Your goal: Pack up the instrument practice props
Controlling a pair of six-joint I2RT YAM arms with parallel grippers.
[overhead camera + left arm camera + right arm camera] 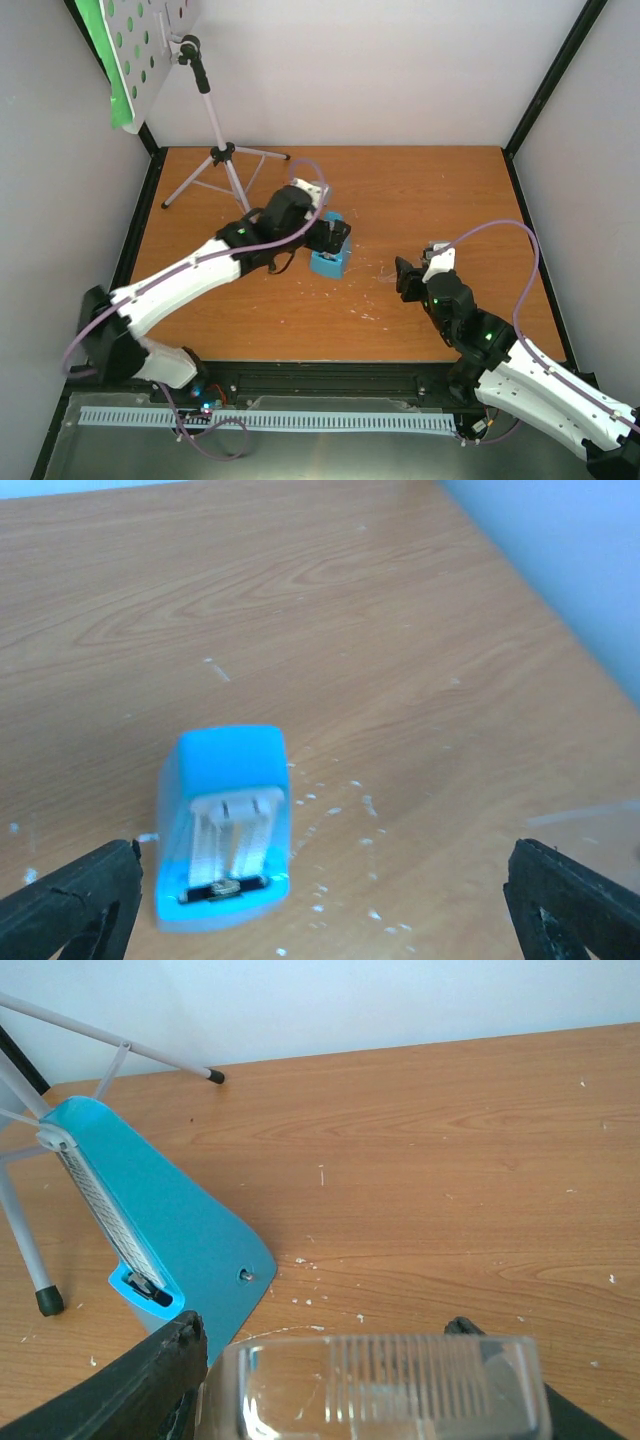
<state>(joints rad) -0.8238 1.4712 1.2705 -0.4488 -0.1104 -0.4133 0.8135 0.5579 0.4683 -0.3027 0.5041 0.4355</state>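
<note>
Top external view: the small blue pyramid metronome (329,262) stands on the brown wooden table (430,190), near its middle. The left gripper (338,238) is spread wide above the metronome, gripping nothing. The fine marks on the metronome's pale scale are too small to read. The right gripper (405,278), well apart to the right, is closed partway on a clear ribbed plastic piece (385,1385). The silver tripod music stand (222,165) stands at the far left corner, with a green sheet-music page (110,60) on its grey perforated tray (150,45).
</note>
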